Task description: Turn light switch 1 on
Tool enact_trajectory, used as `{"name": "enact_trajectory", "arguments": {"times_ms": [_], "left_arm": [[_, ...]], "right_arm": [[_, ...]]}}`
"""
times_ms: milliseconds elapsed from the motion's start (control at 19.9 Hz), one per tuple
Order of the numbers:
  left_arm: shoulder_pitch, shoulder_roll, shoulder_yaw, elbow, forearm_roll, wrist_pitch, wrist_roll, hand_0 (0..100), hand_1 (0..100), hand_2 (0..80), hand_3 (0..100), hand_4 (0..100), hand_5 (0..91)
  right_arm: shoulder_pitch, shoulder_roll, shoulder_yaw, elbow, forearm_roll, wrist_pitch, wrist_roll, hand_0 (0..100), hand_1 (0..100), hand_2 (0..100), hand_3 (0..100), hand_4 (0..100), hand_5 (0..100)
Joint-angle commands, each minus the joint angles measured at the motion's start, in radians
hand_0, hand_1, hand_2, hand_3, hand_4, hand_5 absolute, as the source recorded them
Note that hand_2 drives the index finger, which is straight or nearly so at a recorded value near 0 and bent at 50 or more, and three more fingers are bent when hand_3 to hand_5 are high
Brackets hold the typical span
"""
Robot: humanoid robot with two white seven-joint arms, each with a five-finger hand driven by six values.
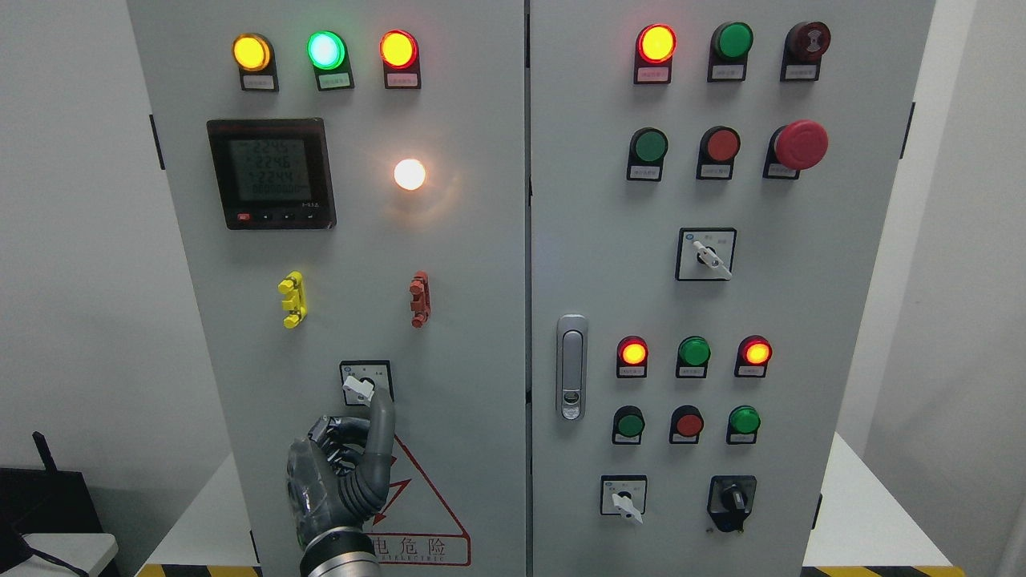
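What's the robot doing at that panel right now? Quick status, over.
Left hand up, one finger at the white switch knob. White lamp above lit. Right hand out of view. Nothing in the way.

My left hand (345, 469) is dark grey, with ribbed, segmented fingers (380, 433); its back is a glossy translucent shell; the wrist below is a metallic grey cylinder.

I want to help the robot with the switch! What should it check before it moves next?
1. Left robot hand at the rotary switch: ok.
2. Extended finger touching the white knob: ok.
3. Firm hold on the knob: no.
4. White lamp lit: ok.
5. Meter display showing numbers: ok.
6. Right robot hand clear of the panel: ok, not in view.
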Motion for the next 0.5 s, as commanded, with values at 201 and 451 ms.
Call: {"name": "enact_trajectory", "arguments": {"times_ms": [201, 451], "left_arm": [[0.110, 0.017, 0.075, -0.029, -0.001, -0.180, -0.077, 5, 39, 65.5, 82, 90, 82.2], [0.271, 0.051, 0.250, -0.018, -0.001, -0.403, -0.306, 8, 35, 64.1, 88, 89, 68.1]], "right_arm": [[0.000, 0.000, 0.000, 0.000, -0.017, 0.001, -0.001, 12, 39, 0, 0, 0, 0], [0.000, 0.000, 0.000, 0.000, -0.018, 0.001, -0.001, 12, 39, 0, 0, 0, 0]]}}
